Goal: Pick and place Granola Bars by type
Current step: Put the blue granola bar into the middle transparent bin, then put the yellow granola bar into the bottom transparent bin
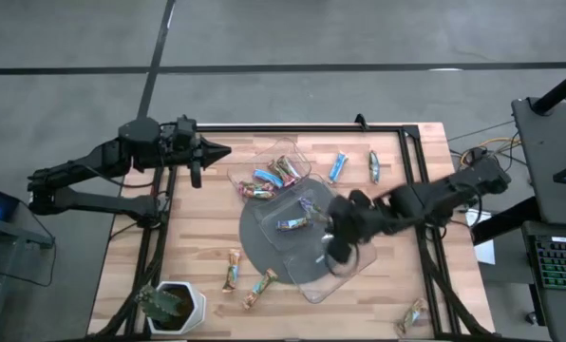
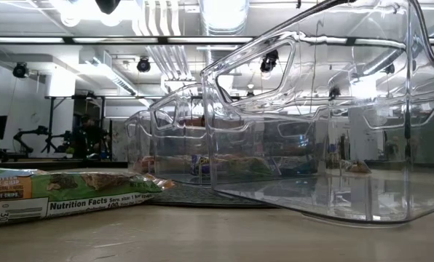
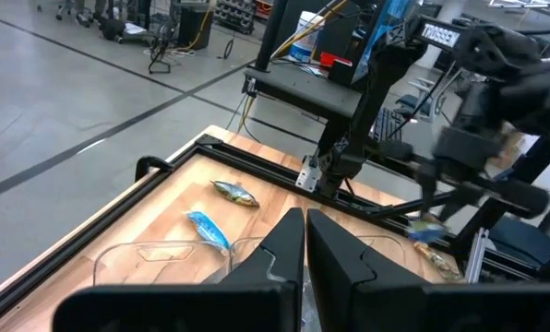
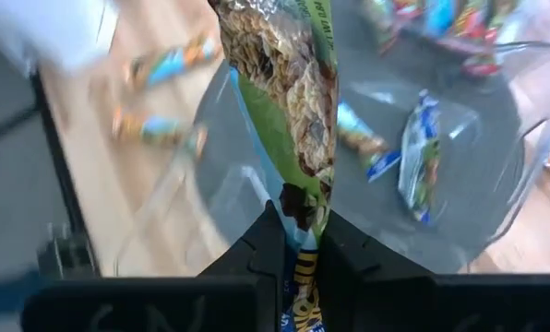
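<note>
My right gripper (image 1: 338, 247) hangs over the grey disc (image 1: 264, 249) and the clear trays (image 1: 307, 214), shut on a green-wrapped granola bar (image 4: 289, 101). Other bars lie in the far tray (image 1: 269, 177) and in the middle tray (image 1: 293, 224). More lie flat on the wood: a blue one (image 1: 336, 167), one beside it (image 1: 373, 166), two near the plant (image 1: 232, 269) and one at the near edge (image 1: 411, 316). My left gripper (image 1: 216, 150) waits shut above the table's far left, holding nothing. My right gripper pinches the green bar by one end (image 4: 301, 214) between its two fingers. The bar runs on past the fingertips in line with them. The fingers slant down from the table's right side. The bar is lifted clear above the grey disc.
A potted plant (image 1: 169, 306) stands at the near left corner. A black rail frame (image 1: 411, 171) borders the wooden top. In the low view a clear tray (image 2: 312, 145) fills the right side, and a green bar (image 2: 64, 193) lies close on the left.
</note>
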Motion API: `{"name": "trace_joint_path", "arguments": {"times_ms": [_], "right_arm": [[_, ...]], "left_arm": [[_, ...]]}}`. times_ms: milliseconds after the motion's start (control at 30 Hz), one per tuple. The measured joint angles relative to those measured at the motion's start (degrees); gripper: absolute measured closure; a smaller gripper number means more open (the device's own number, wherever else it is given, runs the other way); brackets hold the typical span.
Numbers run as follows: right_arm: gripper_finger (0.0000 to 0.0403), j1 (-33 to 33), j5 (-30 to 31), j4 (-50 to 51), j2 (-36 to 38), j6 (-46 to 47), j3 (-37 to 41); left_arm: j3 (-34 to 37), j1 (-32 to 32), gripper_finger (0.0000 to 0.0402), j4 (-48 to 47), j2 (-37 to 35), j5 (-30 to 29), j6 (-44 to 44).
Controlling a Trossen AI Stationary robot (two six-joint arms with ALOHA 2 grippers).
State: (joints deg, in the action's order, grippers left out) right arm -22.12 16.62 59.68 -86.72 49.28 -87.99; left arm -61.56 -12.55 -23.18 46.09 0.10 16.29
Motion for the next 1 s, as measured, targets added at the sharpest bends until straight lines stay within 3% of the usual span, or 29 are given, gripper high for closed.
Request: {"name": "trace_joint_path", "arguments": {"times_ms": [267,600,800,1000], "right_arm": [[0.0374,10.68,-0.52,-2.07,-1.13,1.59,0.00],[0.0371,14.91,-5.92,-3.73,-6.74,-3.49,0.13],[0.0316,15.62,-8.73,-4.19,-11.13,-5.76,0.15],[0.0245,15.86,-7.72,-6.81,-12.46,-8.43,0.17]], "left_arm": [[0.00,0.00,0.0402,-0.04,0.73,0.01,-0.08],[0.00,0.02,0.0402,-0.02,0.81,0.02,-0.60],[0.00,0.00,0.0402,-0.02,0.81,0.02,-1.18],[0.00,0.00,0.0402,-0.02,0.81,0.02,-1.18]]}}
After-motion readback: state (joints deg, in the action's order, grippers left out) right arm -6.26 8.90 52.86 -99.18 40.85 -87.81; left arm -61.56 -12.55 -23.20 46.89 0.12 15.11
